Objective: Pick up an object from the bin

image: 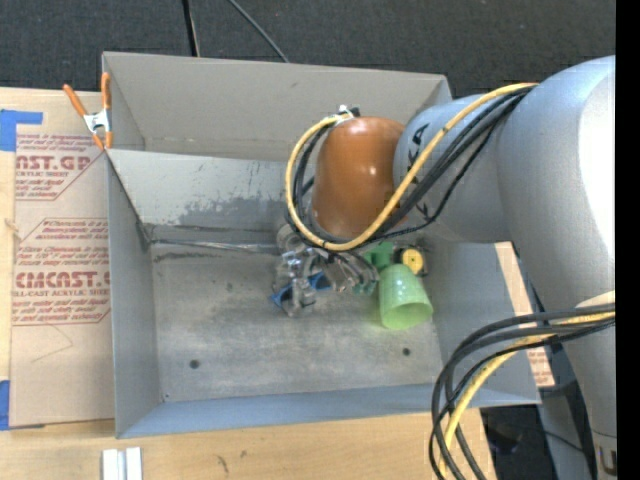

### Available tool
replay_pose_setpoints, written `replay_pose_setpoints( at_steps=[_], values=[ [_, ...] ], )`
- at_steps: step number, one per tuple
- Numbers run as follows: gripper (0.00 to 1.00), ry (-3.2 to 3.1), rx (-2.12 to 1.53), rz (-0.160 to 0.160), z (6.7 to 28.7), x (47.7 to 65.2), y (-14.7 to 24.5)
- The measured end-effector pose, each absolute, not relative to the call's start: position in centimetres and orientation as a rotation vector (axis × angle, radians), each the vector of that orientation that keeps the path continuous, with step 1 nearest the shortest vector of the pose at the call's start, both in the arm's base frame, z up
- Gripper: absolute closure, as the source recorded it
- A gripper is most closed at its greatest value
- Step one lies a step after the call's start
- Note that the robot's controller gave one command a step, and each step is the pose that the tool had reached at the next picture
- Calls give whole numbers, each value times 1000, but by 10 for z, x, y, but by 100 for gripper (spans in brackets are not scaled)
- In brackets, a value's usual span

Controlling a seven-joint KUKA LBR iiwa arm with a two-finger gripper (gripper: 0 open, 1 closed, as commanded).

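The gripper (pixel 295 296) is low over the grey bin's (pixel 200 353) floor, at a small blue object (pixel 312 282); whether it is clenched cannot be told. Beside it, toward the arm, lie a pale green cup (pixel 404 302), a yellow piece (pixel 411 260) and a darker green piece (pixel 379 258).

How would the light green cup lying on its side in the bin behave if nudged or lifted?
The green cup lies on its side on the bin floor, so a nudge would probably roll it. It looks like hollow plastic, so it is likely light and fairly stiff. Its smooth wall may slip in a grasp.
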State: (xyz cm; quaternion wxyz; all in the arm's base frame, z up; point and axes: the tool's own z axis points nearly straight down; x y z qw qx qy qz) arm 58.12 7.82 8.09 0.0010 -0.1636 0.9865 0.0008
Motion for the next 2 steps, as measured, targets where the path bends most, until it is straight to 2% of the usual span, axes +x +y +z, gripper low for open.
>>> replay_pose_setpoints(
  at_steps=[1, 2],
  values=[
    [100, 3085, -540, 0, 183, 561, 81],
    [100, 2773, -1460, -2, 256, 564, 91]
  ],
)
